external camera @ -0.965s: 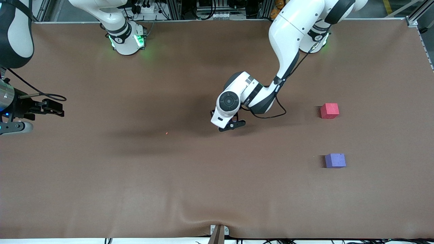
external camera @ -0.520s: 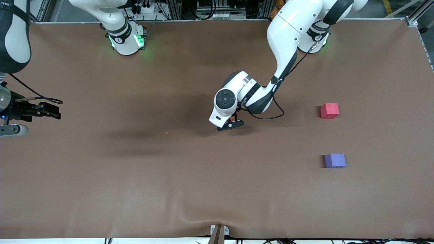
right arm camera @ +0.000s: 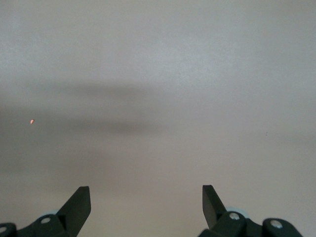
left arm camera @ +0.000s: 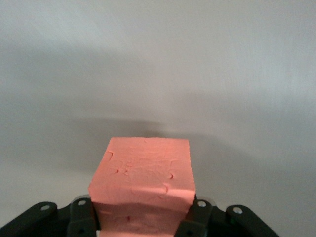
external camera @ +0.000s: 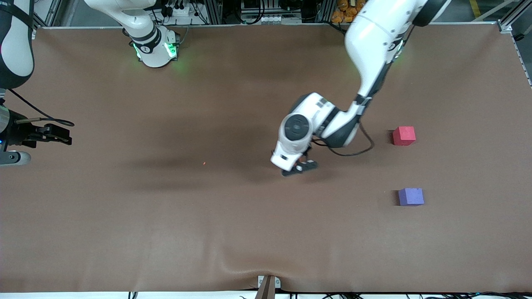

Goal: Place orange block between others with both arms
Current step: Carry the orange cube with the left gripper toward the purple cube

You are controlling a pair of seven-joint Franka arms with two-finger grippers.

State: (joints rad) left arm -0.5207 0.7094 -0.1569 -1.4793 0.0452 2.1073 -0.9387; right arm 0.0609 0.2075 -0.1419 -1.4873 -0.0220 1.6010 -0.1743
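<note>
Brown surface bore red cube and purple cube near left arm's end, gap between them unfilled. Left gripper over mid-surface, jaws pinching orange block. Right gripper waited over its own end, jaws spread. Pickup done; carry and placement left.

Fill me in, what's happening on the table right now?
The left gripper has its fingers shut on the small matte orange foam cube and holds it over the middle of the brown table. The red-pink matte cube and the purple-blue matte cube sit apart toward the left arm's end, the purple-blue one nearer the front camera, with the gap between them unfilled. The right gripper waits with fingers open at the right arm's end of the table.
</note>
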